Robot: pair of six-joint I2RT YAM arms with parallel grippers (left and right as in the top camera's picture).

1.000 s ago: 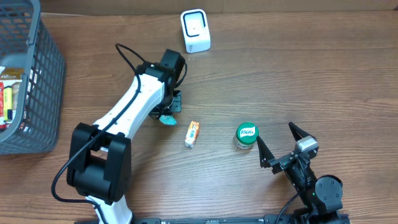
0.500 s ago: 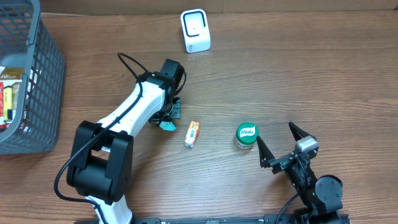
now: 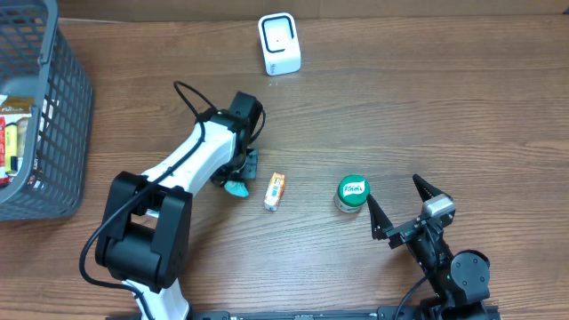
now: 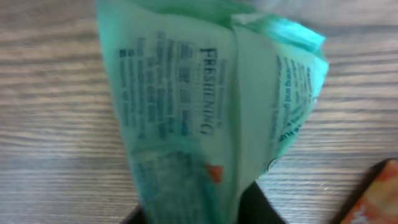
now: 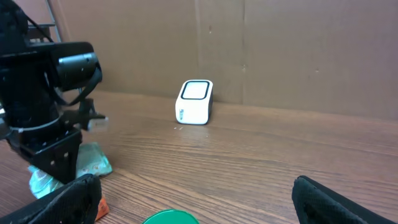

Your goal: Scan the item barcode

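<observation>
A teal wipes packet with "FRESHENING" print fills the left wrist view. Its lower end sits between the dark fingers of my left gripper, which is starting to open on it just above the wood. From the right wrist the same packet appears beneath the left arm, touching the table or nearly so. The white barcode scanner stands at the back centre, also in the right wrist view. My right gripper rests open near the front right, with nothing between its fingers.
A small orange packet lies just right of the teal one. A jar with a green lid stands close in front of the right gripper. A grey basket holding several items occupies the far left.
The left gripper has shifted slightly toward the front and lowered the teal packet closer to the table. The right arm has not moved.
</observation>
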